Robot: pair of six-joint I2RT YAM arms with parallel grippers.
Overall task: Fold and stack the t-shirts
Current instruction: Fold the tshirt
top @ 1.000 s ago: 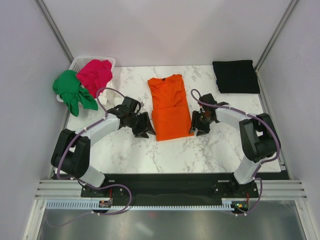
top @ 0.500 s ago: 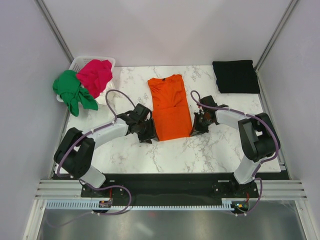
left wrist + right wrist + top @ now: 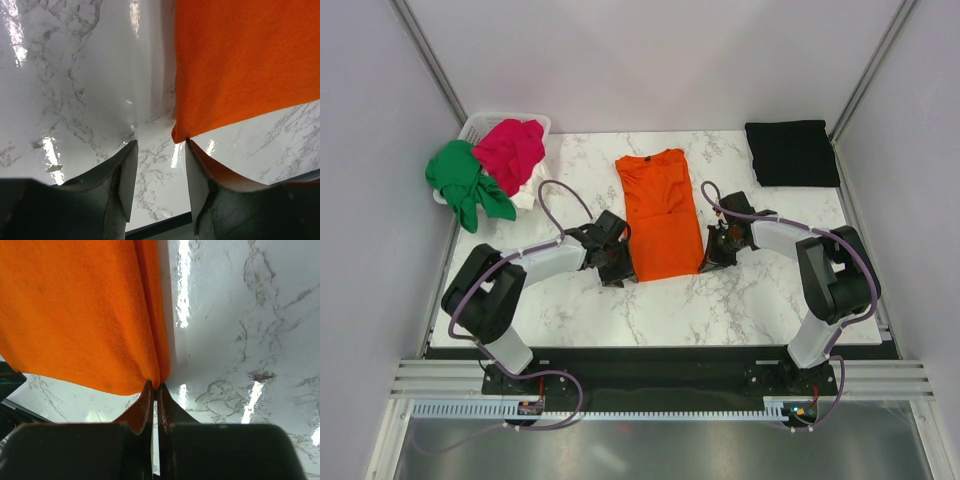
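The orange t-shirt (image 3: pixel 658 215) lies flat mid-table, folded into a long strip. My right gripper (image 3: pixel 712 262) is shut on its near right corner; in the right wrist view the jaws (image 3: pixel 156 386) pinch the orange cloth (image 3: pixel 75 315) at the hem. My left gripper (image 3: pixel 620 272) sits at the near left corner, open. In the left wrist view the orange t-shirt (image 3: pixel 240 65) ends in a corner just ahead of the right finger, with only marble in the gripper's (image 3: pixel 160 147) gap. A folded black t-shirt (image 3: pixel 792 152) lies at the back right.
A white basket (image 3: pixel 480 125) stands at the back left. A magenta-red t-shirt (image 3: pixel 510 150) and a green t-shirt (image 3: pixel 465 180) spill over it, with a bit of white cloth (image 3: pixel 525 195) beside them. Grey walls close in both sides.
My right gripper has closed on the orange shirt's near right corner. The left gripper has slid right up to the near left corner, its jaws narrowing slightly.
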